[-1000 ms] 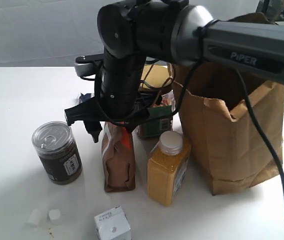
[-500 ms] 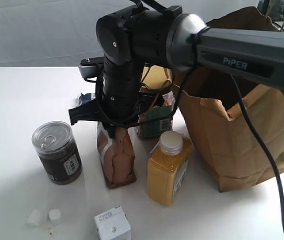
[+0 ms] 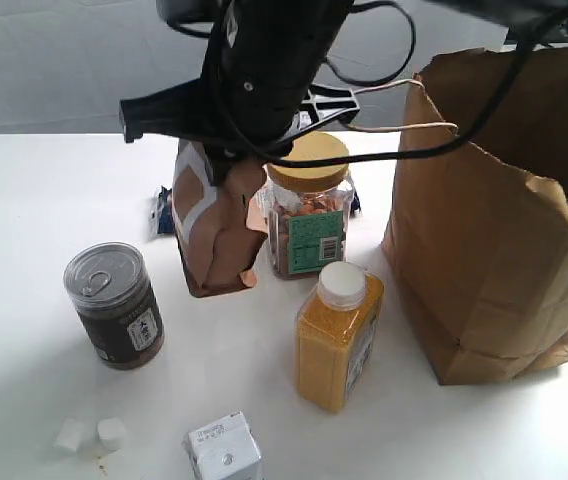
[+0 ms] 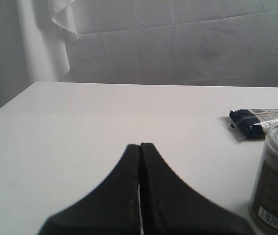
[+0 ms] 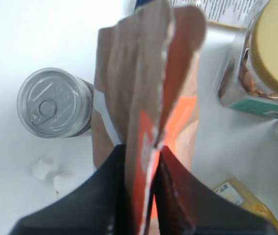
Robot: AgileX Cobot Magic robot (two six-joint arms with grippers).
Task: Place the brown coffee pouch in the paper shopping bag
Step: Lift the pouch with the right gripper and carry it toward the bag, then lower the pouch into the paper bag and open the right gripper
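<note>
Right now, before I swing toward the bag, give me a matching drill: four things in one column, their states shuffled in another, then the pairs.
1. brown coffee pouch
2. paper shopping bag
3. pull-tab can
4. left gripper

A. shut on nothing
B. standing, top open
C. held clear of the table, pinched by the right gripper
D. upright on the table, pull tab in place

Pairs: 1-C, 2-B, 3-D, 4-A.

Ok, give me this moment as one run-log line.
right tool: shut on top of brown coffee pouch | left tool: shut, empty | paper shopping bag: upright, open, pouch not yet inside
</note>
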